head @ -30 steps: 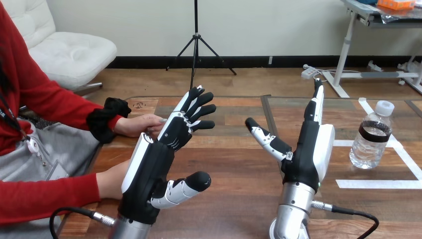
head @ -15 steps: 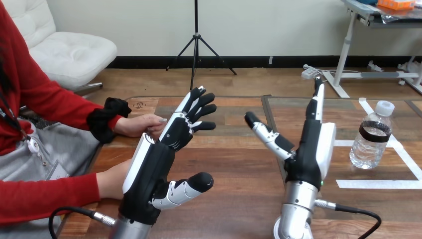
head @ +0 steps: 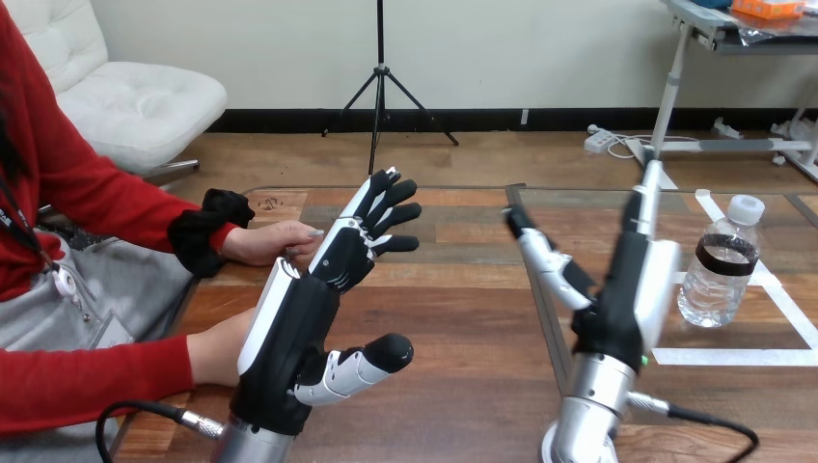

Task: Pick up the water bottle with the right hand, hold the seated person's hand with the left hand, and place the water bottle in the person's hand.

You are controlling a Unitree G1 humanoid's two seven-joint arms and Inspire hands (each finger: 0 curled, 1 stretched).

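Plastic bottle (head: 719, 262): stands on table (head: 463, 318), untouched.
Right hand (head: 622, 289): fingers straight, empty, left of bottle.
Left hand (head: 289, 328): loose, empty.
Reach: slide right, wrap fingers round bottle's middle, gently.

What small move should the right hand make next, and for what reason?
Probably the right hand should move sideways to the water bottle. The hand is open and empty, and the bottle stands upright on the table, untouched, apart from the hand on its left side.
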